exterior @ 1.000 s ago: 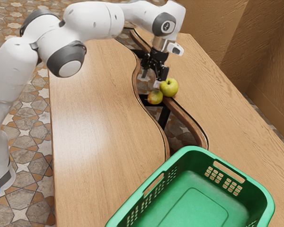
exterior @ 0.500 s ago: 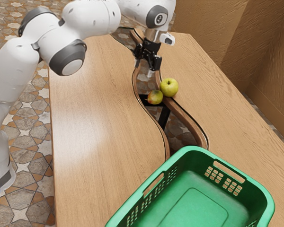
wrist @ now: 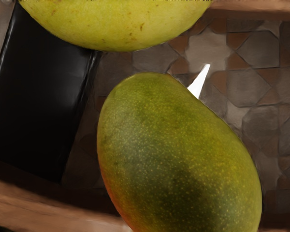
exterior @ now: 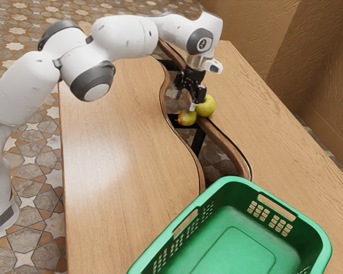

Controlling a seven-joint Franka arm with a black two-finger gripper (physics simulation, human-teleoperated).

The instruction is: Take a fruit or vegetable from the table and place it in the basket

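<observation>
Across the exterior view's middle runs a light wooden table (exterior: pixel 114 137), split by a winding see-through strip (exterior: pixel 217 162) with patterned floor tiles (wrist: pixel 258 48) visible beneath it. Toward the far part of that strip lies a mango (exterior: pixel 186 118), green and yellow with a reddish side. Just beside it, on the exterior view's right and slightly farther back, sits a yellow-green apple (exterior: pixel 206 107) at the strip's wooden edge. A white robot arm (exterior: pixel 123 37) reaches over from the exterior view's left, its black gripper (exterior: pixel 184 101) pointing down above the mango and close to the apple. The jaws stand well apart, one finger to either side, with no fruit held between them. Whether a fingertip touches either fruit cannot be told. Near and to the exterior view's right, a green plastic basket (exterior: pixel 230 184) stands with its bare inner floor showing, well apart from both fruits. From the wrist, the mango looms large under the hand, a narrow space showing between it and the apple; a broad black bar runs alongside, under the strip.
</observation>
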